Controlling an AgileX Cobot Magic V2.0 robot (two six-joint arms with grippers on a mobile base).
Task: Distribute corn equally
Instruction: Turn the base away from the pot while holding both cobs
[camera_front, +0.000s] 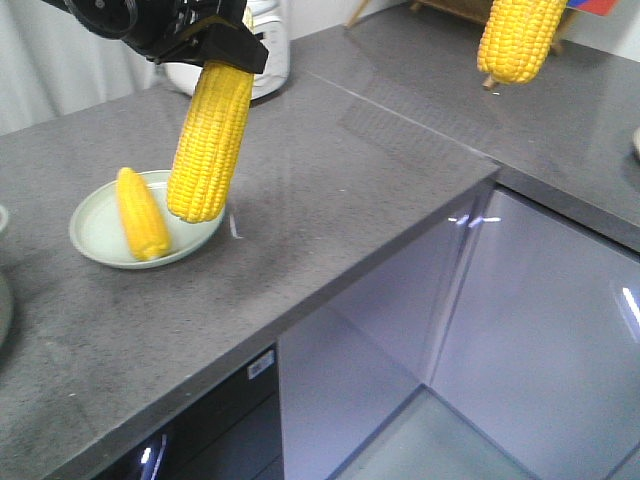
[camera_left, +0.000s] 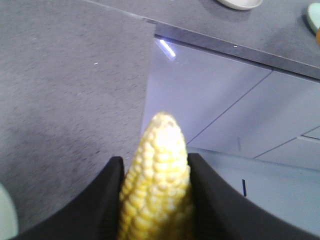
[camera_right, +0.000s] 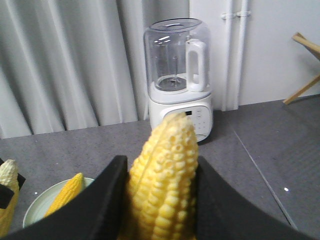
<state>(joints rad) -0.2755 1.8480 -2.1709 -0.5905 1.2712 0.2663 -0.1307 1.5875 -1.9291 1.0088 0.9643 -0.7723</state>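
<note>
Left hand (camera_front: 222, 48) and right hand (camera_right: 160, 200) are each clenched on corn.
Your left bright-yellow kernelled cob (camera_front: 208, 140) hangs over the 3 o'clock rim of the pale-green round plate (camera_front: 93, 236), a third cob (camera_front: 141, 215) inside; the right cob (camera_front: 518, 38) at 1 o'clock.

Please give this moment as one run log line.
left fingers: hold yellow corn cob near pale green plate; right fingers: hold second yellow cob; plate: third yellow cob

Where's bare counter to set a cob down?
Free: counter between the green plate and the corner edge, and the strip in front of the plate. Crowded: the plate, lying cob in it, hanging cob in the left gripper above it.
</note>
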